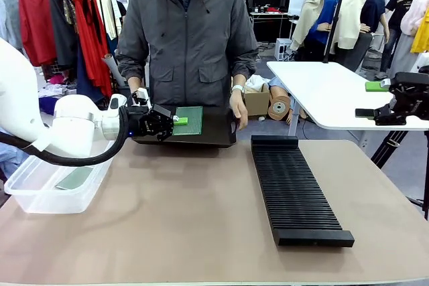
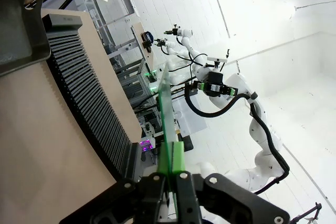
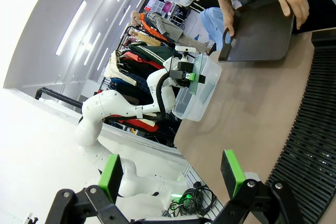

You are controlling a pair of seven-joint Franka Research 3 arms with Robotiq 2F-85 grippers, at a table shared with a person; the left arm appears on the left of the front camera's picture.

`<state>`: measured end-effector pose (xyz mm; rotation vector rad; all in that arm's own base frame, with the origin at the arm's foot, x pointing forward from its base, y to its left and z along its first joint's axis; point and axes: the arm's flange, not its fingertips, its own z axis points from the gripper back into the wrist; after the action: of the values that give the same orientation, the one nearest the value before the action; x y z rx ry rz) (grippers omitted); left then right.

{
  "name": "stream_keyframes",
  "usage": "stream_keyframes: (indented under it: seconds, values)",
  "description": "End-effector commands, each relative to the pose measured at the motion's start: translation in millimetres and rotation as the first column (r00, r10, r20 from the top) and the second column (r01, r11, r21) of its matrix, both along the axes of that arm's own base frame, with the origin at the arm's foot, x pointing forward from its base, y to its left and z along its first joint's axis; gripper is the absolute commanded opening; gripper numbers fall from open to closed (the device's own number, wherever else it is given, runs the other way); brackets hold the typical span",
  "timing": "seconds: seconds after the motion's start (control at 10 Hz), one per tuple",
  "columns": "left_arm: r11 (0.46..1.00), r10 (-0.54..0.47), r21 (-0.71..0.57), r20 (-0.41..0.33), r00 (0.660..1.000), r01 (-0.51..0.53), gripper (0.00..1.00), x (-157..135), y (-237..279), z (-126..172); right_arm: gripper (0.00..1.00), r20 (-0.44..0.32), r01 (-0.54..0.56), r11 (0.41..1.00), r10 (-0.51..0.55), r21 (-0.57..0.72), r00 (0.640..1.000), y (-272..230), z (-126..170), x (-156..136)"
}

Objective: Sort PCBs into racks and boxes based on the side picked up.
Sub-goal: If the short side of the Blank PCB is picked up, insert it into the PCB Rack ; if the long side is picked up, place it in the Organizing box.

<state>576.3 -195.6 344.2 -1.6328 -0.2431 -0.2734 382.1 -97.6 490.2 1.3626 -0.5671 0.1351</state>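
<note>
The left gripper [image 1: 175, 121] pinches 1 thin green circuit board [image 1: 190, 120] above the shallow black tray [image 1: 216, 130]; the right gripper [image 3: 173, 174] gapes empty.

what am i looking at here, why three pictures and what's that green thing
It is a two-armed robot at a table, with a person opposite. One picture looks across the table from between the arms; the other two come from cameras on each wrist. The left gripper is shut on a thin green circuit board, seen edge-on in its own wrist picture. The right gripper hangs open above the table. On the table lie a long ribbed black rack, a clear tub holding another board, and a smooth black tray the person's hand steadies.
</note>
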Motion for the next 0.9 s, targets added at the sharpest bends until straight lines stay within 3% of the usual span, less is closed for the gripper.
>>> stream_keyframes:
  seconds: [0.0,0.8]
  values:
    - [1.0,0.001,-0.006,0.009,1.0,-0.001,0.0,-0.4,-1.0,0.2,1.0,0.005,-0.002,1.0,0.002,0.008,1.0,0.4,2.0,-0.4]
    - [1.0,-0.006,0.017,-0.017,1.0,0.007,0.0,0.1,3.6,6.3,1.0,0.005,-0.002,1.0,0.002,0.008,1.0,0.4,2.0,-0.4]
